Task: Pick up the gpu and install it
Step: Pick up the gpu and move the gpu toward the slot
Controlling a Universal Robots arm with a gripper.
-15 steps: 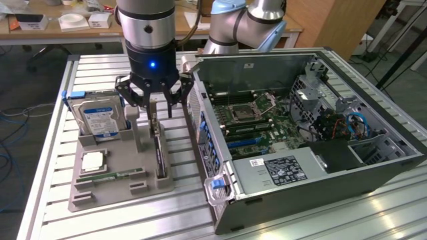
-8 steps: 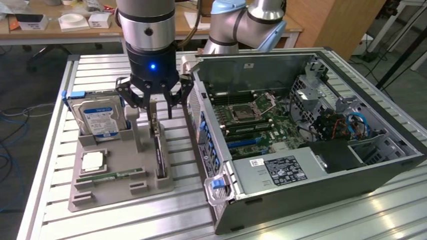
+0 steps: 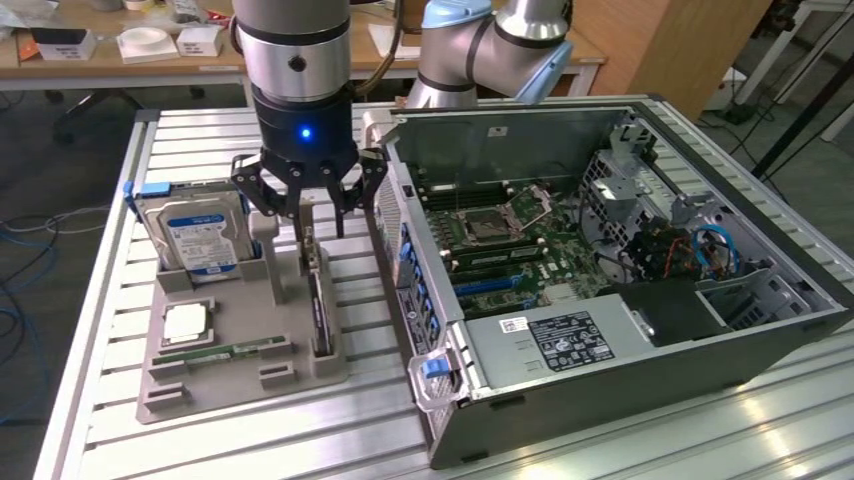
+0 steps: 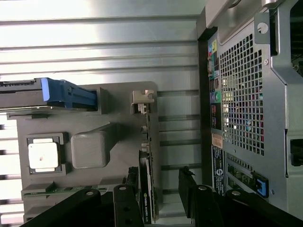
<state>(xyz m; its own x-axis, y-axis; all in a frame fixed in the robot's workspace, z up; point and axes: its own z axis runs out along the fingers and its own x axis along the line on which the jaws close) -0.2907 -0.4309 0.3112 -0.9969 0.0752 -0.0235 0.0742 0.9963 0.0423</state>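
Note:
The gpu [image 3: 320, 305] is a thin dark card standing on edge in a slot of the grey holder tray [image 3: 214, 385], its silvery bracket end toward the back. My gripper [image 3: 310, 213] hangs straight above the card's bracket end, open, one finger on each side and nothing between them. In the wrist view the gpu [image 4: 146, 189] is seen edge-on, running between the two black fingers [image 4: 124, 208], with its bracket [image 4: 142, 101] farther along. The gripper [image 4: 158, 201] straddles the card without touching it.
The open computer case [image 3: 747, 340] lies at the exterior view's right, its motherboard [image 3: 501, 235] with blue slots exposed. On the tray sit a hard drive [image 3: 200, 238], a processor chip [image 3: 187, 320], a green memory stick [image 3: 220, 352] and a grey post [image 3: 267, 255]. The case's rear panel [image 4: 241, 99] stands close beside the tray.

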